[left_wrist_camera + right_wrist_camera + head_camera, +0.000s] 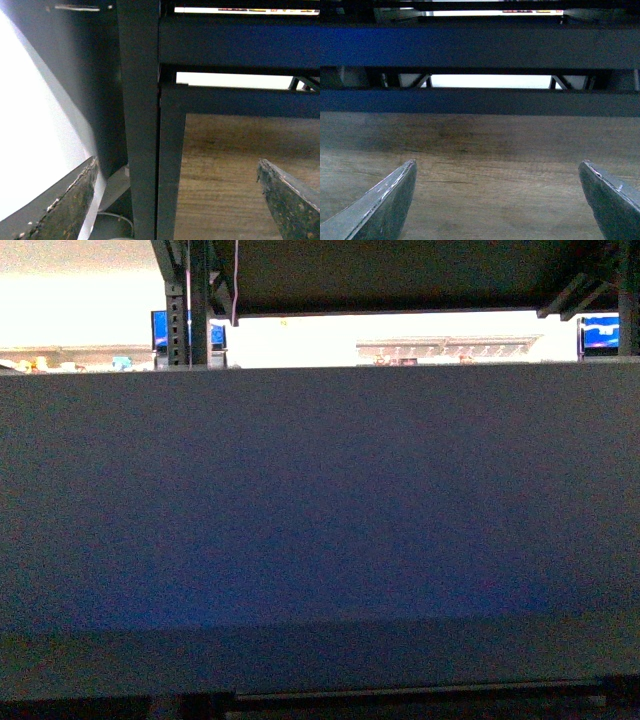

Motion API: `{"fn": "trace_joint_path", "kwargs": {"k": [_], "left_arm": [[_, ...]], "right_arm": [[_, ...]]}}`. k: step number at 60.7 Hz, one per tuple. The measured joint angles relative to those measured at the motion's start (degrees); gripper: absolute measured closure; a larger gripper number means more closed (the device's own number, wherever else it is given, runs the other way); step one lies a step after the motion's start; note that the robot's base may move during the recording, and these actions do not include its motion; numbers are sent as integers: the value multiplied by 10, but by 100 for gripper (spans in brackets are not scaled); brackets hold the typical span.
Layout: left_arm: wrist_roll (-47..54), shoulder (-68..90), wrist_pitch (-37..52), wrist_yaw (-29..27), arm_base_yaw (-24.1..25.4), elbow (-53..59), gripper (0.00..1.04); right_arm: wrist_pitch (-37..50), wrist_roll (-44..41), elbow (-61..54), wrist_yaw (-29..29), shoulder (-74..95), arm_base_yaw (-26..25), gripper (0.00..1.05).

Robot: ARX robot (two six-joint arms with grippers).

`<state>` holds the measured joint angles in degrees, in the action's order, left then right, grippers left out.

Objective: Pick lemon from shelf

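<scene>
Shelf (320,500) rim fills your front view; both arms hang low and released.
The tier's deep wall spans edge to edge, leaving only a bright strip above it. Your left end effector (177,162) is spread wide, facing a dark upright (140,125). Your right end effector (497,162) is equally spread, with open wood floor (495,200) below the rails. No view shows the lemon, so you cannot tell where it lies.

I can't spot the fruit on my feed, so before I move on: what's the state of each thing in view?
left end effector: open, holding nothing, facing a shelf upright.
right end effector: open, holding nothing, over a wood-grain surface.
shelf: standing; one tier's deep rim blocks most of the front view.
lemon: not visible in any view.
</scene>
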<state>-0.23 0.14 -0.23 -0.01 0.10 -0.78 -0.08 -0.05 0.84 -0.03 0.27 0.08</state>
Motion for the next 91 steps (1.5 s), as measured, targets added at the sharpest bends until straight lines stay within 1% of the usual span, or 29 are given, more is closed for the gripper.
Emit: {"fn": "trace_joint_path", "kwargs": {"k": [91], "left_arm": [[0, 0, 0, 0, 0, 0, 8]], "right_arm": [[0, 0, 0, 0, 0, 0, 7]]}}
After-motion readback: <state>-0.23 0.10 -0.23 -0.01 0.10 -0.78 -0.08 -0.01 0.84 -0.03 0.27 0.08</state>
